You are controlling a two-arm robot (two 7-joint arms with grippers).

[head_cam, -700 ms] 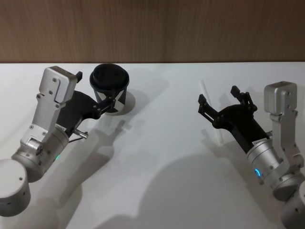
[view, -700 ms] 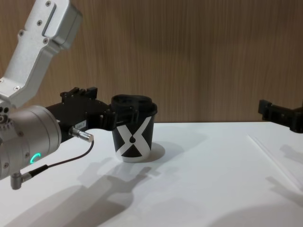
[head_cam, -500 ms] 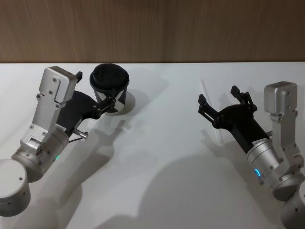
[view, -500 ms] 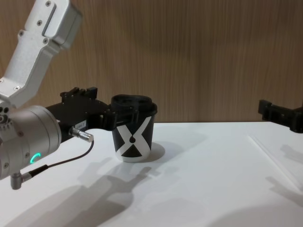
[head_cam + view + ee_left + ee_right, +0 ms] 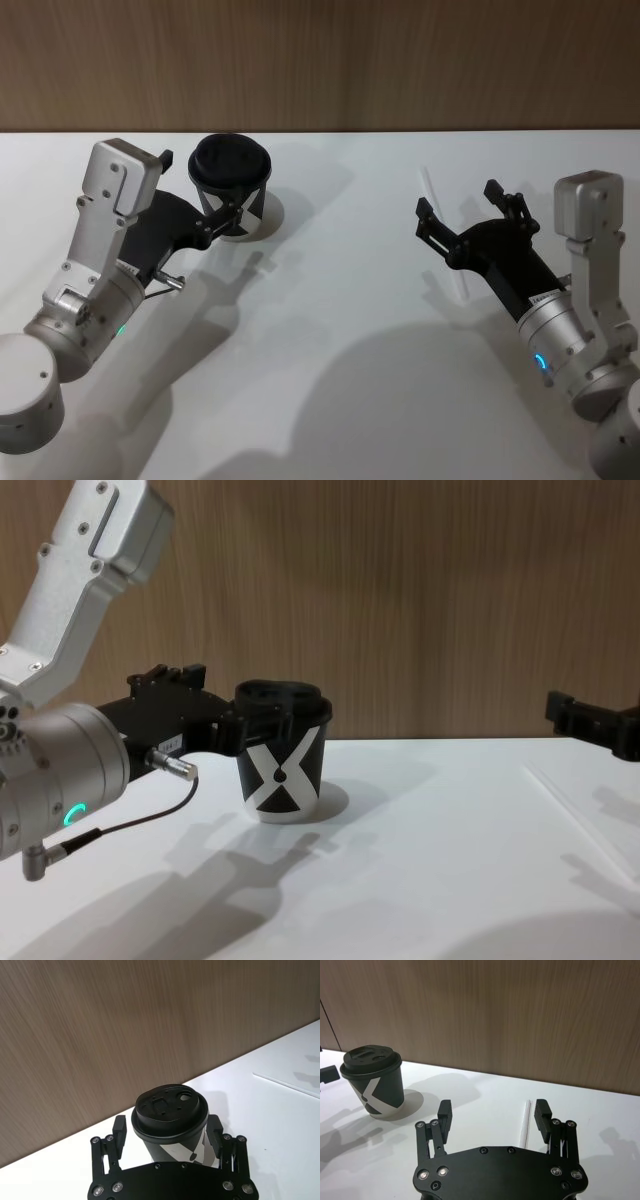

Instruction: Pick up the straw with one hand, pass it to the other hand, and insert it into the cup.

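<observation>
Head view: the straw (image 5: 429,185) lies flat on the white table (image 5: 340,330) at my right side, well apart from the cup (image 5: 230,163), which stands upright at the left near the back edge. My right gripper (image 5: 462,208) hovers over the straw with its jaws spread wide and nothing between them. My left gripper (image 5: 203,185) sits at the cup with one finger on either side of it. Left wrist view: the jaws are open and flank the cup just under the lid (image 5: 169,1110); I cannot tell whether they touch it. Right wrist view: the straw (image 5: 525,1122) runs lengthwise under the palm, just inside one finger, not centred in the gap. Chest view: the right gripper (image 5: 590,722) hangs clear above the table, with the straw (image 5: 560,790) lying below it. Assessment: the pick-up is in hand and not yet made, and the hand-over and insertion are outstanding. The next move, in my judgement, calls for a small sideways correction to centre the straw, a descent to the table and a firm close. A thin tube lying flat may roll or slip out of the closing fingers.
</observation>
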